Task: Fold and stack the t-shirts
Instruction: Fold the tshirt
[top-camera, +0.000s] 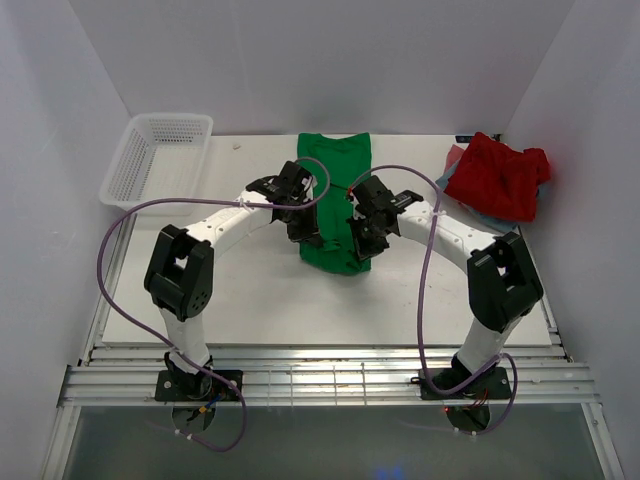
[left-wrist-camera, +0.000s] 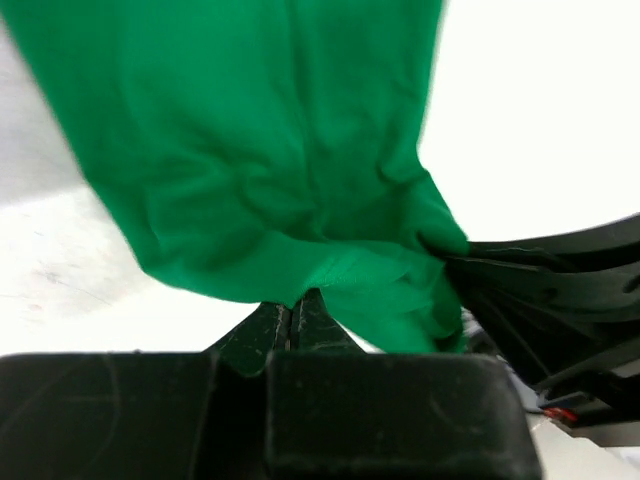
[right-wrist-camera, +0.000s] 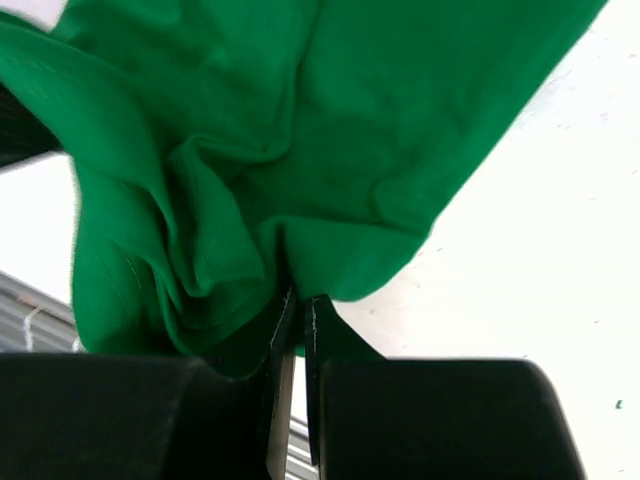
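My left tool (left-wrist-camera: 290, 312) clamped on the green shirt (top-camera: 333, 165), near edge, my right tool (right-wrist-camera: 297, 302) clamped on that same edge, red shirt (top-camera: 497, 178) heaped far right.

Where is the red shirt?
From above, the red shirt lies crumpled at the far right corner of the table, right of the green shirt.
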